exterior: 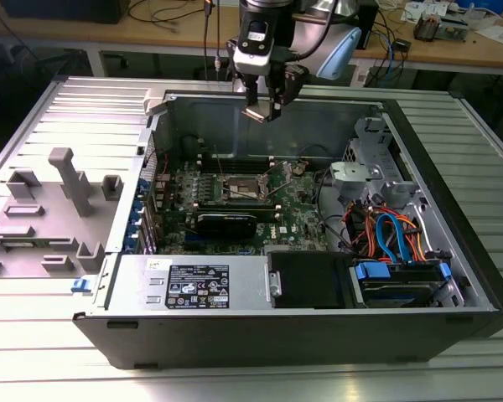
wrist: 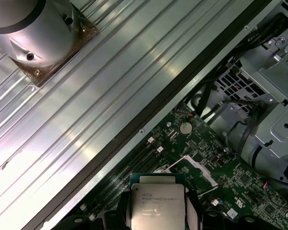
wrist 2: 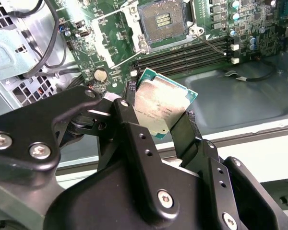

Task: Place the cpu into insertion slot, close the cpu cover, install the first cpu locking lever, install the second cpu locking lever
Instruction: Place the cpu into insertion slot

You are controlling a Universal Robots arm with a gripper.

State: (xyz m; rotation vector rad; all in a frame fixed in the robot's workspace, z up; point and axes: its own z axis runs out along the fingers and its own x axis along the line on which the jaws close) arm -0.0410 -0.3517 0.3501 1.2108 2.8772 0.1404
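Observation:
My gripper point(exterior: 266, 107) hangs above the back wall of the open computer case point(exterior: 453, 251), shut on the cpu point(exterior: 261, 114). In both wrist views the cpu point(wrist 2: 161, 103) point(wrist: 157, 203) is a silver-topped square chip with a green edge, pinched on two opposite sides by the black fingers point(wrist 2: 192, 129). The insertion slot point(wrist 2: 162, 21) lies bare on the green board, dark in the centre, well below and ahead of the chip. Beside it the cpu cover point(wrist 2: 105, 45) stands flipped open. Two thin wire levers point(wrist 2: 213, 45) stick out unlatched. In the exterior view the slot point(exterior: 239, 186) sits mid-board.
Long black memory slots point(wrist 2: 182, 55) run beside the socket. A black card point(exterior: 226, 222) lies in front of it. Drive cages with blue and orange cables point(exterior: 394, 234) fill the exterior view's right. A grey fixture point(exterior: 63, 193) stands outside the case on the left.

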